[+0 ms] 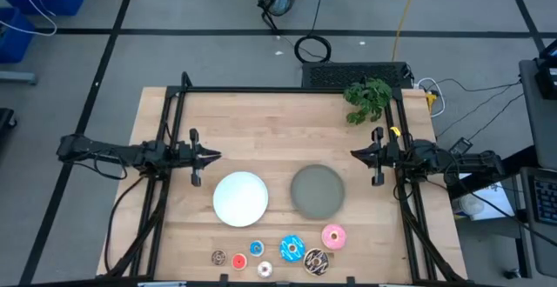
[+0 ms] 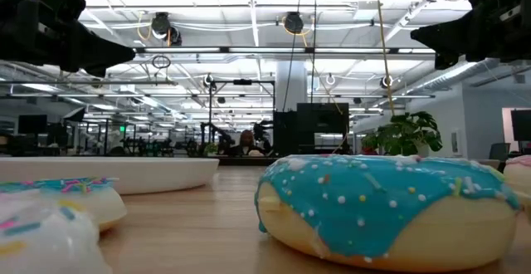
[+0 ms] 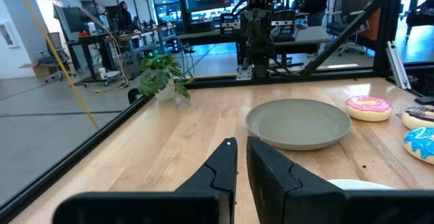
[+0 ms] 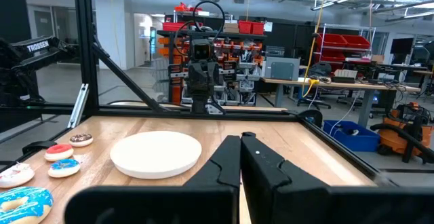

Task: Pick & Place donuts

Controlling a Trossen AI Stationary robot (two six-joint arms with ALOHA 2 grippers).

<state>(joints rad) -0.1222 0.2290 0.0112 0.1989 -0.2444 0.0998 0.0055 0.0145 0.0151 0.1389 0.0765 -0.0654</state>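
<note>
I read only one word, "TROSSEN", in white on a separate arm's dark link (image 4: 37, 47), at nine o'clock.
</note>
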